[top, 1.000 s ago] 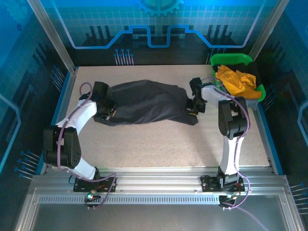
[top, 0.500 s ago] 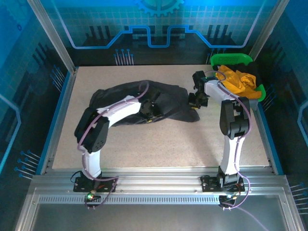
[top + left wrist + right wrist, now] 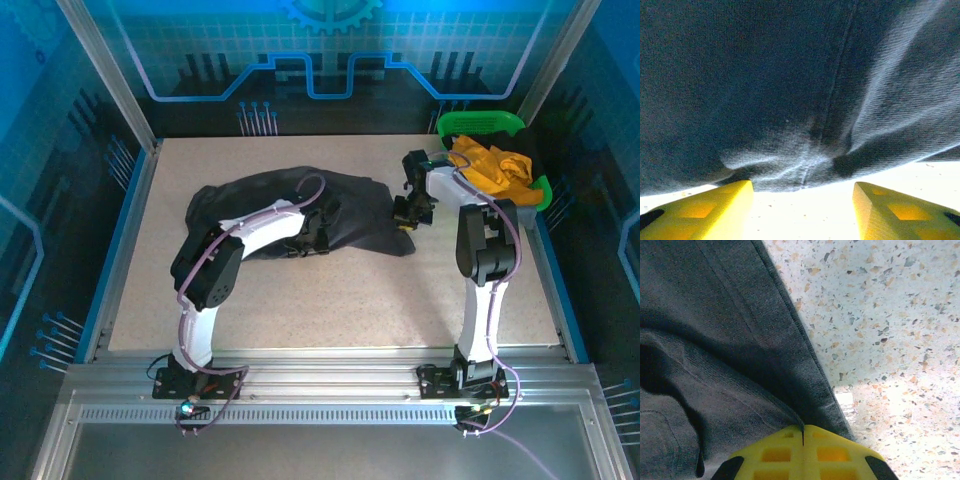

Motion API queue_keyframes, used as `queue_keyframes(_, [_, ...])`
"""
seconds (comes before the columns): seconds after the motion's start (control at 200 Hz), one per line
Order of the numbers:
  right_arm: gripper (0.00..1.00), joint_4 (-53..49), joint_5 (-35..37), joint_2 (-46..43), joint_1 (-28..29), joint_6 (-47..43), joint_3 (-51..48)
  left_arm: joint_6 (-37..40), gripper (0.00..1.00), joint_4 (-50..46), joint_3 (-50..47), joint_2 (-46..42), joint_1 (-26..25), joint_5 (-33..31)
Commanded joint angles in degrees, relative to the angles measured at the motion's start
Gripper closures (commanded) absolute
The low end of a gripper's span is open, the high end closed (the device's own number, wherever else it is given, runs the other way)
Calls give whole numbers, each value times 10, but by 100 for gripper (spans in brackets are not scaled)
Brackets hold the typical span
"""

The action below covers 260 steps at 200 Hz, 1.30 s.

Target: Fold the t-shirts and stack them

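Observation:
The large black t-shirt (image 3: 270, 200) lies crumpled across the back half of the table. My left gripper (image 3: 318, 240) sits low at the shirt's near edge, around its middle. In the left wrist view it (image 3: 802, 202) is open, with bare table between the yellow fingers (image 3: 710, 210) and the dark cloth (image 3: 765, 75) just ahead. My right gripper (image 3: 405, 213) is at the shirt's right end. In the right wrist view it (image 3: 802, 432) is shut on a fold of the black t-shirt (image 3: 715, 340). An orange-yellow t-shirt (image 3: 488, 165) lies bunched in the basket.
The green plastic basket (image 3: 480, 122) stands at the back right corner, close behind the right arm. Speckled tabletop (image 3: 330, 300) stretches in front of the shirt to the near rail. Metal frame posts rise at both back corners.
My left arm has left the shirt's left end and swung right to the middle of its near edge. The left end now lies slack on the table. The right gripper shifted slightly back.

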Motion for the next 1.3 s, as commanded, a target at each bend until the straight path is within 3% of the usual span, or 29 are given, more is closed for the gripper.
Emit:
queue_keyframes(0.0, [100, -18, -8, 11, -9, 2, 17, 21, 57, -7, -14, 5, 10, -42])
queue_keyframes(0.125, [100, -20, -4, 11, -9, 0, 16, 41, 86, 9, -1, -5, 25, -53])
queue_keyframes(0.245, [100, -21, -1, 11, -10, 1, 19, 62, 100, 0, 20, -10, 26, -52])
queue_keyframes(0.52, [100, -27, -1, 18, -10, 0, 37, 97, 100, 15, 28, -16, 59, 1])
queue_keyframes(0.825, [100, -38, 5, 30, -9, -2, 50, 143, 100, -18, 130, 52, 83, 58])
queue_keyframes(1.21, [100, -42, 11, 36, -10, -3, 57, 112, 100, -11, 66, 38, 80, 135])
queue_keyframes(1.296, [100, -43, 9, 40, -11, -3, 62, 105, 80, -8, 63, 30, 80, 127])
